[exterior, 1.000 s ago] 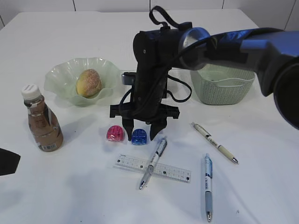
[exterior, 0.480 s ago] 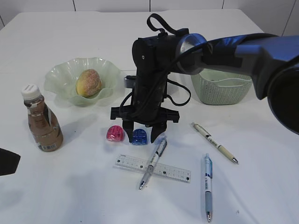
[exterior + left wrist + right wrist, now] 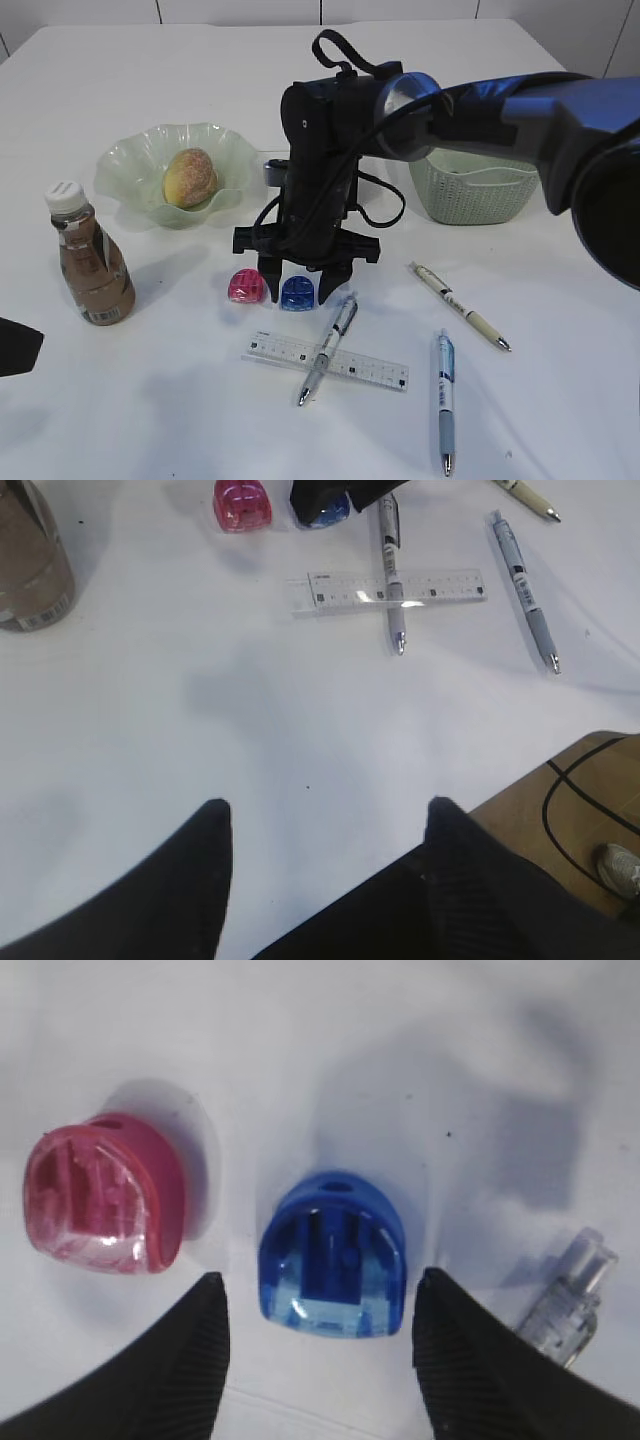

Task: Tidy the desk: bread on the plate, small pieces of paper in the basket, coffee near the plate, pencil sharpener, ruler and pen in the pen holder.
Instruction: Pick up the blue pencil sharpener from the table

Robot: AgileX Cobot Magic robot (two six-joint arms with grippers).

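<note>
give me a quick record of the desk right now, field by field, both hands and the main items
right hand: open, fingers either side of the blue sharpener
left hand: open, over bare table, holding nothing
pink sharpener: on the table, left of the blue one
bread: in the green plate
coffee bottle: upright, left of the plate
ruler: flat, one pen lying across it
other pens: two, right of the ruler
basket: behind the pens
</note>
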